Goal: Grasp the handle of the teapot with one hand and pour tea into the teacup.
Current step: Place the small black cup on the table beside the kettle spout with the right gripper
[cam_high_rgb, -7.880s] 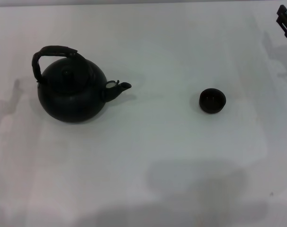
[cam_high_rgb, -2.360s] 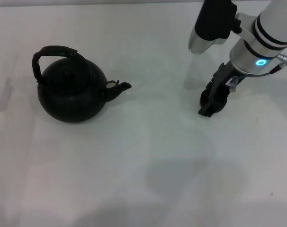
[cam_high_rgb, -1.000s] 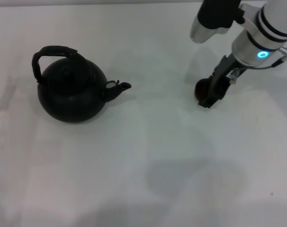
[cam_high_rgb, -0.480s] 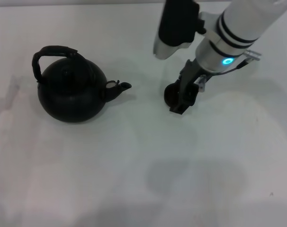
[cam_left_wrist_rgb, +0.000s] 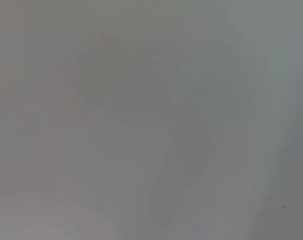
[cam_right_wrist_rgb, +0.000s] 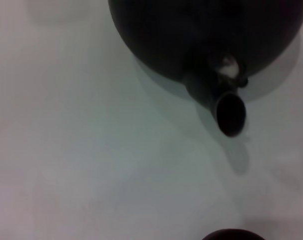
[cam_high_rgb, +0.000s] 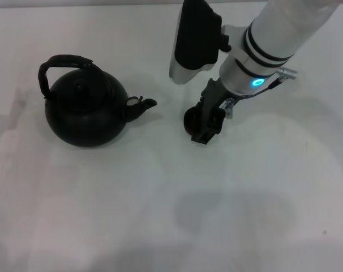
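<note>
The black teapot stands at the left of the white table, its arched brownish handle over the top and its spout pointing right. My right gripper is shut on the tiny dark teacup, a short way right of the spout and low over the table. The right wrist view shows the teapot, its spout and the teacup's rim. The left gripper is out of view; the left wrist view shows only blank surface.
The white table stretches around both objects. The right arm's white forearm and a dark camera housing hang over the far right part of the table.
My right gripper has carried the teacup left across the table, from the right side to a spot close to the teapot's spout. The teapot has not moved.
</note>
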Available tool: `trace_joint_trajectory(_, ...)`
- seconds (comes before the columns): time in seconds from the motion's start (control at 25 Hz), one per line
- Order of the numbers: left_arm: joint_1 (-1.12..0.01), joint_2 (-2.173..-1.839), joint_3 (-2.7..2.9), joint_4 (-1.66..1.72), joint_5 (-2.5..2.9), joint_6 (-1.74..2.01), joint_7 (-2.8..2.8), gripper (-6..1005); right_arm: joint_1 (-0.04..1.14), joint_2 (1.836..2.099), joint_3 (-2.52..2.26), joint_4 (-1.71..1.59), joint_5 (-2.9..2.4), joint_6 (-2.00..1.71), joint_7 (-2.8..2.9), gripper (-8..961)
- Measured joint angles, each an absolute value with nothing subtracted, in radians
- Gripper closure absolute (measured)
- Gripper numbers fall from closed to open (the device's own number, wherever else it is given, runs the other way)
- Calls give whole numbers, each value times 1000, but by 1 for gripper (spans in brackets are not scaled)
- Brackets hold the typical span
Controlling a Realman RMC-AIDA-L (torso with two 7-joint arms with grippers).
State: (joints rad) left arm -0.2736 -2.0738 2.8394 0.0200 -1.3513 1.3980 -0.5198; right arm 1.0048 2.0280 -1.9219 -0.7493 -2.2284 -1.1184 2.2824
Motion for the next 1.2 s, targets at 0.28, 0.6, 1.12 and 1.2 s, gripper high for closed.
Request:
trace_joint_trajectory(0.28,-285,-2071,2839,15,-1343,1398,-538,112,1017,2028,-1963,-742,-2197,-1088,2284,217)
trace_joint_trajectory(0.6,-298,-2069,2839,11,-1327,1398,-544,111,1021,2028,-1984,-741,-2193,-1086,2282,200)
trace_joint_trajectory(1.12,-310,-2068,2839,11,-1313,1397,-545,112,1014,2028,-2019,-743,-2183,-1068,2280,172)
trace_joint_trajectory(1.2,-311,-2068,2839,11,-1308,1397,-545,112,1012,2028,-2019,-746,-2183,-1068,2280,168)
